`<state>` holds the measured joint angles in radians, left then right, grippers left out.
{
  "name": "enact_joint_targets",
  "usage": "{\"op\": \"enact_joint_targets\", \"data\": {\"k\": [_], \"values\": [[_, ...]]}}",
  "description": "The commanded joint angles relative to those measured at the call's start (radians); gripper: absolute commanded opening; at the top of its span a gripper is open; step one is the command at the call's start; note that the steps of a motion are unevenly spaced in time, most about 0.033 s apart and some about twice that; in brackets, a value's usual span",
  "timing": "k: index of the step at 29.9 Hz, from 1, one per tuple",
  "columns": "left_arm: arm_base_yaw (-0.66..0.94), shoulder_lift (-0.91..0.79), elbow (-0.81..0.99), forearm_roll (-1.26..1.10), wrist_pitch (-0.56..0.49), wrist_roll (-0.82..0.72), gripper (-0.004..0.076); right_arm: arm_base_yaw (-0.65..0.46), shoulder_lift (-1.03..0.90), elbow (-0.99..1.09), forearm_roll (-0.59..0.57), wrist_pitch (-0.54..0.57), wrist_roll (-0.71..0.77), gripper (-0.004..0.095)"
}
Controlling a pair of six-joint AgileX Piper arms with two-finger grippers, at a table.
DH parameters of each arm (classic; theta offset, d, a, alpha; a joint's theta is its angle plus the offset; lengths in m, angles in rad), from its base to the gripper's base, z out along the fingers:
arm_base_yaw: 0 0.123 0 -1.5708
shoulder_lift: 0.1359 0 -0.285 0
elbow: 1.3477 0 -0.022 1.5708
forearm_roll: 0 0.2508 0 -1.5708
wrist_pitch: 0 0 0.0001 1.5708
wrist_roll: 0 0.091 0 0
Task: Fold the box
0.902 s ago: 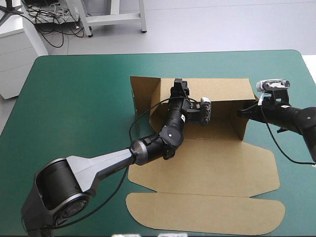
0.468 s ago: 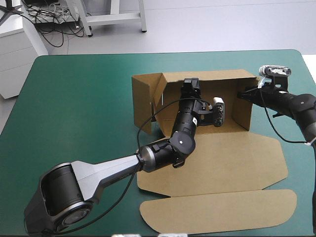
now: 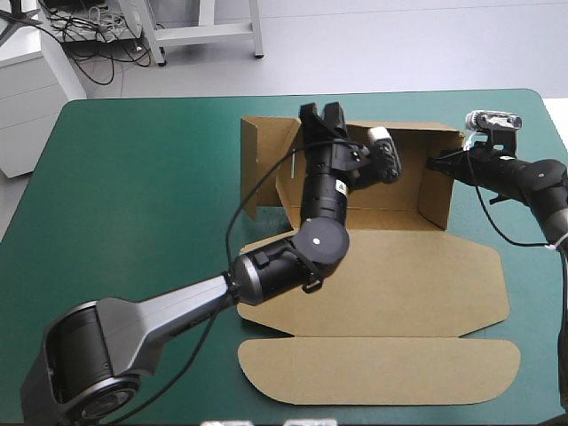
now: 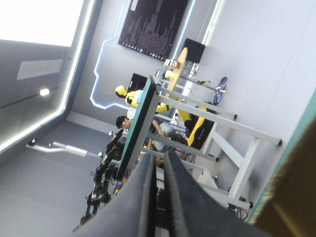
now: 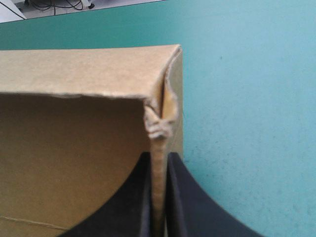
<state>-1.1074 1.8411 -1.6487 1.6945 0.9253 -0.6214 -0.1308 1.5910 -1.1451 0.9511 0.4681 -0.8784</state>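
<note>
The brown box [image 3: 390, 266] lies mid-table as an open tray: back and side walls stand raised, and the lid and its front flap lie flat toward the near edge. My right gripper [image 3: 435, 165] is shut on the top of the right-hand side wall; in the right wrist view the crumpled wall corner [image 5: 160, 118] rises from between the fingers [image 5: 159, 158]. My left gripper [image 3: 319, 114] is lifted above the back wall near the left corner, pointing out into the room. Its fingers [image 4: 157, 157] are shut with nothing between them, and a strip of board [image 4: 296, 197] shows beside them.
The teal-green cover [image 3: 133, 177] is bare left of the box, and a narrow strip of it runs behind the back wall to the table's far edge. My left arm stretches across the lid and tray floor from the near left.
My left gripper rose from inside the tray to above the back wall. The box turned and shifted slightly, with the right gripper still holding its side wall.
</note>
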Motion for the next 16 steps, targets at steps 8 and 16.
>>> {"op": "enact_joint_targets", "data": {"k": [8,16], "values": [[0.304,-0.246,-0.039,-0.32,-0.019,-0.017,-0.0004,0.002,-0.156,-0.008,-0.1,0.199,0.101,-0.0003],[0.592,-0.333,-0.033,-0.585,-0.023,0.024,-0.0004,0.002,-0.306,-0.008,-0.251,0.382,0.3,-0.0002]]}}
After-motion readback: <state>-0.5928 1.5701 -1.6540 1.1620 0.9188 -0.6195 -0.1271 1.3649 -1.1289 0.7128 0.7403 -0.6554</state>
